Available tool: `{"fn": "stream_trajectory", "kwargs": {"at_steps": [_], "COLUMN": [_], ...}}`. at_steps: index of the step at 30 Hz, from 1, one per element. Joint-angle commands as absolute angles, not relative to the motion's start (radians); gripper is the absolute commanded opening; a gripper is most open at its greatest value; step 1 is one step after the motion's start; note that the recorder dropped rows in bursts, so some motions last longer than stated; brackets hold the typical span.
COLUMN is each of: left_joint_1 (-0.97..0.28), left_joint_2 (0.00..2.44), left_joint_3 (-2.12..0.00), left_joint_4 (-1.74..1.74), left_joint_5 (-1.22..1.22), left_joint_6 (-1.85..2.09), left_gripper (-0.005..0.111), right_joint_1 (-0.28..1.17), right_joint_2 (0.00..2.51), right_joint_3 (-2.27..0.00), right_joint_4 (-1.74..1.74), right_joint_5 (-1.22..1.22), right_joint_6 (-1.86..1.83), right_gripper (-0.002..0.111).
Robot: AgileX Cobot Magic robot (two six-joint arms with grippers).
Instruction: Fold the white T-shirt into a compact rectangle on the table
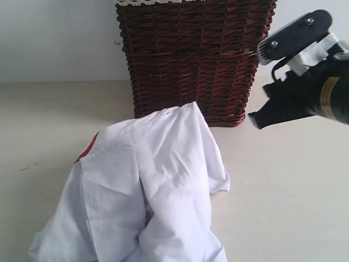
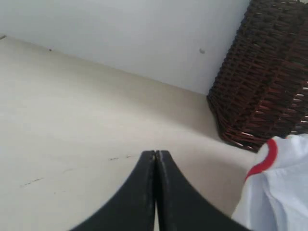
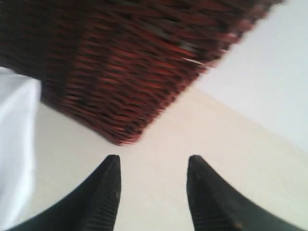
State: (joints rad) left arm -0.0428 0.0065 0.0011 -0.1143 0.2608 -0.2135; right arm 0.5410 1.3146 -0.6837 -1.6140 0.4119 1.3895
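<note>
Clearly the white T-shirt (image 1: 158,185) lies bunched on the table (image 1: 283,180), just in front of the wicker basket (image 1: 191,54). My right gripper (image 3: 153,161) hangs spread and empty near the basket; my left gripper (image 2: 155,153) is clenched on nothing. Grabbing into that heap, I could pinch several layers at once or bump the basket.

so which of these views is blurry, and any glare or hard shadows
Right wrist view: the wicker basket is smeared with blur, the fingers look sharper. Left wrist view: sharp, soft even light. Exterior view: the white T-shirt is bright but shows fold shading; no hard shadows.
</note>
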Motion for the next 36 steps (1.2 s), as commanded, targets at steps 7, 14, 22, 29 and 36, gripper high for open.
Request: {"fn": "stream_trajectory", "kwargs": {"at_steps": [7, 14, 22, 29, 36], "left_joint_1": [-0.042, -0.042, -0.042, -0.042, -0.042], "left_joint_2": [0.0, 0.0, 0.0, 0.0, 0.0], "left_joint_3": [0.0, 0.0, 0.0, 0.0, 0.0], "left_joint_4": [-0.119, -0.119, -0.117, -0.116, -0.218], "left_joint_5": [0.256, 0.256, 0.256, 0.147, -0.085], "left_joint_6": [-0.213, -0.213, -0.213, -0.189, -0.323], "left_gripper": [0.0, 0.0, 0.0, 0.0, 0.0], "right_joint_1": [0.541, 0.541, 0.541, 0.541, 0.541], "right_joint_2": [1.17, 1.048, 0.883, 0.769, 0.757], "right_joint_3": [-0.725, -0.725, -0.723, -0.723, -0.723], "right_joint_4": [-1.119, -1.071, -1.033, -0.966, -0.946], "right_joint_5": [0.069, -0.025, 0.034, 0.135, 0.141], "right_joint_6": [0.994, 0.994, 0.999, 0.997, 0.988], "right_gripper": [0.044, 0.044, 0.043, 0.024, 0.0]}}
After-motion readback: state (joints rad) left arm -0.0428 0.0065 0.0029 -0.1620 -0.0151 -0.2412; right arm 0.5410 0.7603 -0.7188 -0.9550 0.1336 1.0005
